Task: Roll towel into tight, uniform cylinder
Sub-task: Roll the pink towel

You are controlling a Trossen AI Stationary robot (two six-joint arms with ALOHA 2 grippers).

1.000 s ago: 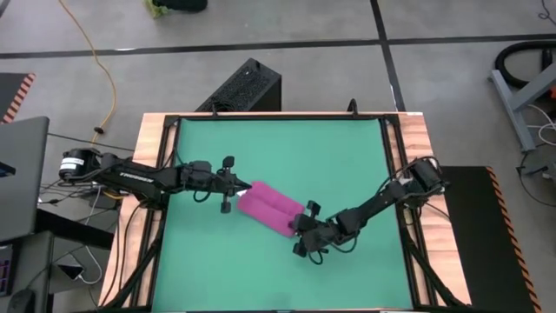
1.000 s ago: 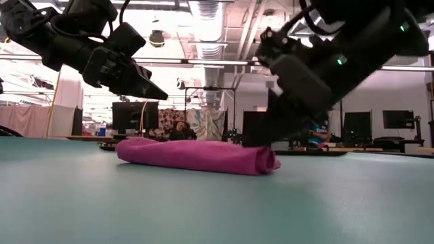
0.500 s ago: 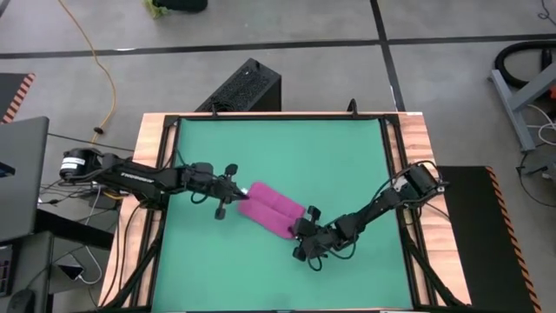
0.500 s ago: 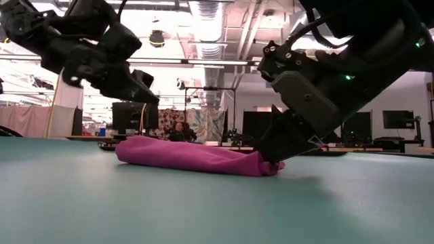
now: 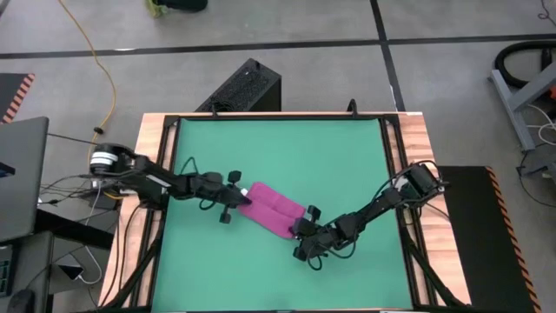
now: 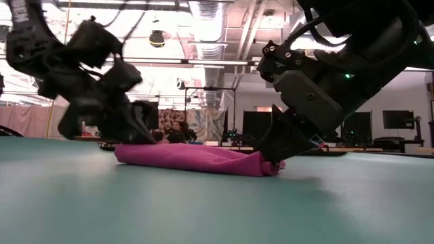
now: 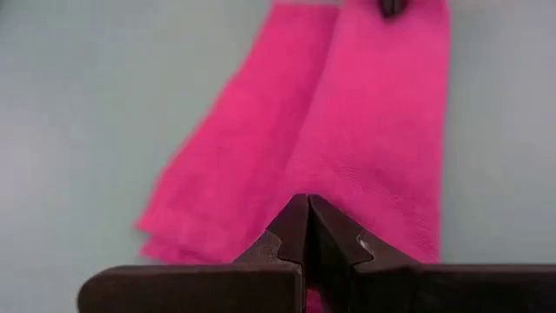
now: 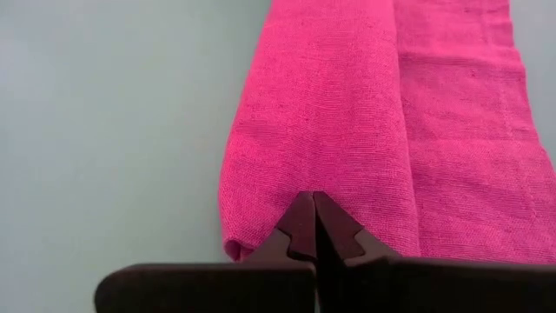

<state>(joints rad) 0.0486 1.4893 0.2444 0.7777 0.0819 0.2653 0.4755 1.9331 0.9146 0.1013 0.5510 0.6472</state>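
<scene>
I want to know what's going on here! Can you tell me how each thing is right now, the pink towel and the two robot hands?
towel: partly rolled, lying slantwise on the green mat, a flat strip not yet rolled in.
left gripper: shut, tips at one end of the towel.
right gripper: shut, tips pressed on the towel's other end.

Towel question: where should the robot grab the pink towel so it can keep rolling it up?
Probably by its two short ends, coming down from above. The towel lies as a long, low, partly rolled strip on the mat, so holding both ends should keep the roll even. The left gripper and right gripper, both shut, are at those ends.
</scene>
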